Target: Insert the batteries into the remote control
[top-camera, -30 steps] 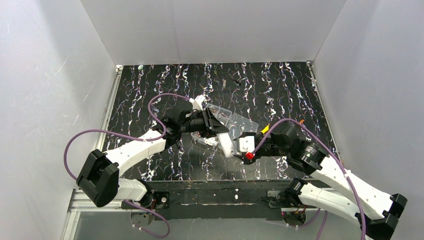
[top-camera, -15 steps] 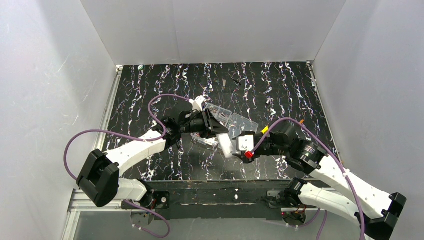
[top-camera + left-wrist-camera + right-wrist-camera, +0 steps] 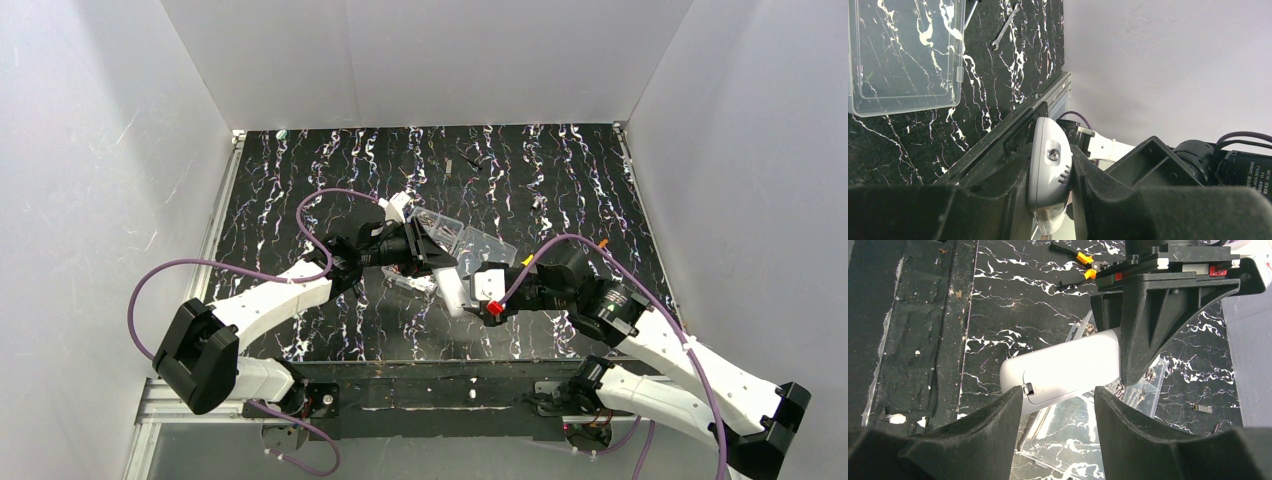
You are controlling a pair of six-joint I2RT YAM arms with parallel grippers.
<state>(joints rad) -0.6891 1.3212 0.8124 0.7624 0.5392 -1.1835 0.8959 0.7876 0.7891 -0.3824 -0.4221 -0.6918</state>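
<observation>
Right wrist: screw box (image 3: 1143, 396) beneath remote (image 3: 1063, 369), not touching

remote (image 3: 1063, 370) is reading white, table (image 3: 1013, 295) is showing black with white veining, pliers (image 3: 1083, 259) beyond right pincer (image 3: 1058, 392) are showing orange-black, box (image 3: 1073, 435) is looking clear

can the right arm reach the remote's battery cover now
Probably yes: the left pincer grips the remote by its far end, leaving the cover end bare just ahead of the open right pincer.
</observation>
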